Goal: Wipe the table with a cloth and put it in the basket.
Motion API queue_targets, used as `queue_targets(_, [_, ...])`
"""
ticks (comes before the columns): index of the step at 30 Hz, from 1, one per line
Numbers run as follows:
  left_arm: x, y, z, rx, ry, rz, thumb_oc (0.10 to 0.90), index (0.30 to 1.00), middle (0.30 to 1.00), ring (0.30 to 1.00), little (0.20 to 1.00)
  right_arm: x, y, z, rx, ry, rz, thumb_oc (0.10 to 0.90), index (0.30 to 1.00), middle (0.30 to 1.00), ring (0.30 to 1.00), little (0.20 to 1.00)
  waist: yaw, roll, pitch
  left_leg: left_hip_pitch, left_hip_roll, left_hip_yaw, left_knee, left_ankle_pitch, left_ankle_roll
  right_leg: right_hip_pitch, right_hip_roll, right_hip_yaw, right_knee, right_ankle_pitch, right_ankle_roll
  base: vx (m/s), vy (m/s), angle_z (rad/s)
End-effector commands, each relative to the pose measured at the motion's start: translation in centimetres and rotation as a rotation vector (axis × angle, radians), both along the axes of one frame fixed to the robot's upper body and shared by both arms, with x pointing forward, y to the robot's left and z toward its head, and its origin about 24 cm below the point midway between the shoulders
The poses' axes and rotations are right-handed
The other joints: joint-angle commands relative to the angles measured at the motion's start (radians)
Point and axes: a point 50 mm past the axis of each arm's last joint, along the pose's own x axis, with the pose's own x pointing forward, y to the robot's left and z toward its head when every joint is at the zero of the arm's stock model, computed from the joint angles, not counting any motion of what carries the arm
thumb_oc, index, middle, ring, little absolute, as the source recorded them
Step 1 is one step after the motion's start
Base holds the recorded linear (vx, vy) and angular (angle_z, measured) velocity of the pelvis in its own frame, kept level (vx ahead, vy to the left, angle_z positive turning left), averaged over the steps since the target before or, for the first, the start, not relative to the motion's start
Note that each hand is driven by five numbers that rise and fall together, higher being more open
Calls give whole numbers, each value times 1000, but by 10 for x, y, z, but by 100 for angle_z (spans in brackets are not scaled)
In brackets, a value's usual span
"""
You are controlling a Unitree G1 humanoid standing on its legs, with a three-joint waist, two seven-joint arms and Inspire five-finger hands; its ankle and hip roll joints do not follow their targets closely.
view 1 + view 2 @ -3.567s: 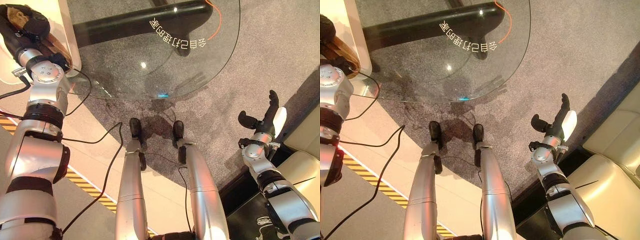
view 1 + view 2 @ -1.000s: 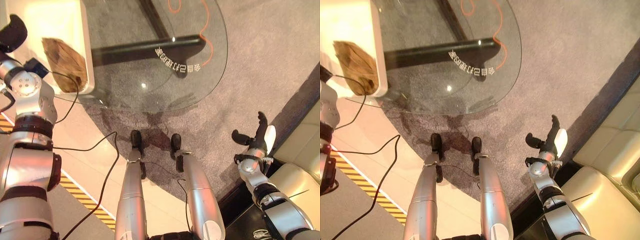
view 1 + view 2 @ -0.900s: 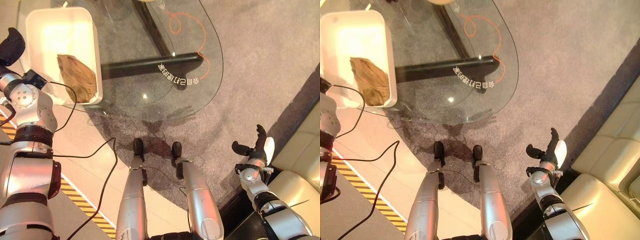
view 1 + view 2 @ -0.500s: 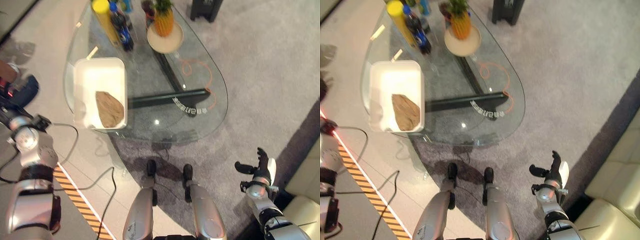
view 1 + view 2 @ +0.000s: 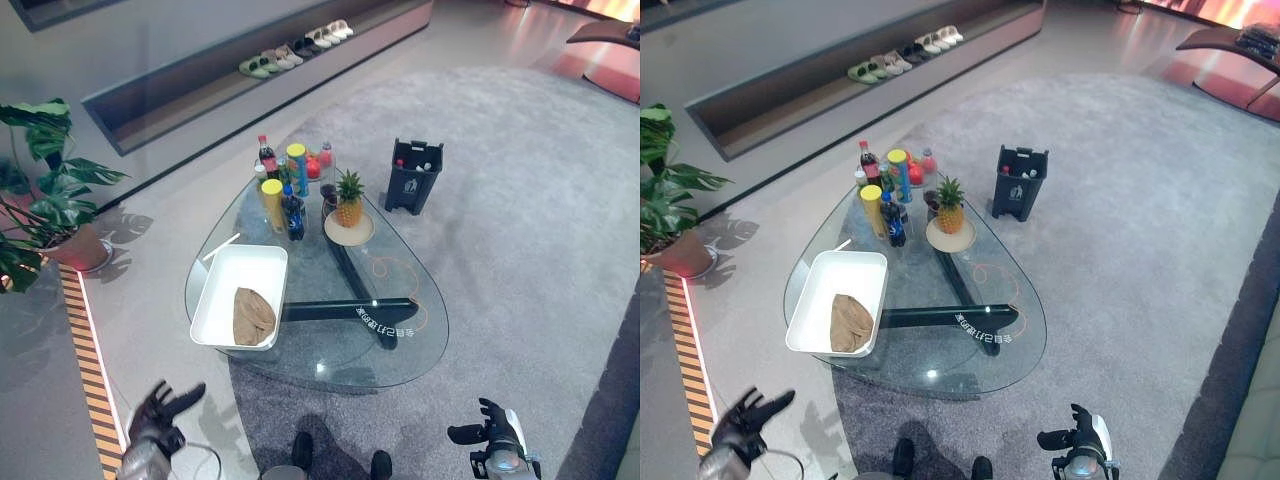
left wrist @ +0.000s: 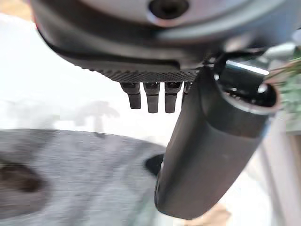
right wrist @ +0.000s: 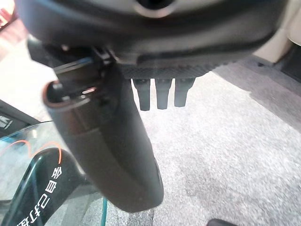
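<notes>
Both our hands, left hand (image 5: 155, 410) and right hand (image 5: 497, 433), hang with fingers spread and empty, because the cloth (image 5: 253, 316) already lies inside the basket (image 5: 216, 300) on the glass table (image 5: 400, 330).

At the centre of the left eye view a clear glass table (image 5: 330, 350) with a black base carries a white basket (image 5: 225, 290) holding a tan-brown cloth (image 5: 253, 316), beside a yellow-capped bottle (image 5: 272, 205), a dark cola bottle (image 5: 291, 217) and a golden pineapple (image 5: 348, 200) with green leaves on a cream plate (image 5: 349, 230). An orange squiggle and white lettering mark the glass, which stands on a grey carpet (image 5: 520, 200). A black bin (image 5: 413, 175) sits upper right of the table, a green plant (image 5: 40, 190) in a terracotta pot at the left edge, and an orange-and-black striped strip (image 5: 95, 390) runs down the lower left.
</notes>
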Motion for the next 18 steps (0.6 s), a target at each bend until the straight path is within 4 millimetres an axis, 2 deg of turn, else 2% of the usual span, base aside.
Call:
queue_targets(1, [9, 1, 1, -22, 28, -105, 800, 900, 900, 900, 900, -24, -17, -2, -8, 98, -49, 800, 900, 900, 900, 900, 22, -8, -54, 31, -32, 30, 14, -93, -1, -47, -26, -32, 67, 2, 19, 19, 4, -3])
queue_targets(4, [-10, -14, -11, -98, 164, -181, 800, 900, 900, 900, 900, -34, -13, -7, 31, 157, -83, 800, 900, 900, 900, 900, 21, -12, -60, 48, -27, 39, 11, -99, 2, -34, -24, -38, 65, 1, 18, 6, 1, -1])
queue_targets(8, [-31, -22, -19, -137, 317, -227, 800, 900, 900, 900, 900, -44, -7, -13, 84, 241, -66, 800, 900, 900, 900, 900, 16, -15, -68, 65, -22, 45, 9, -105, 3, -21, -22, -37, 64, -2, 18, 5, 7, -3])
queue_targets(18, [-28, -30, -21, -166, 341, -251, 800, 900, 900, 900, 900, -46, 1, -16, 128, 306, -3, 800, 900, 900, 900, 900, 7, -10, -73, 77, -13, 47, 2, -104, -4, -15, -21, -22, 54, 6, 20, 6, 2, -2])
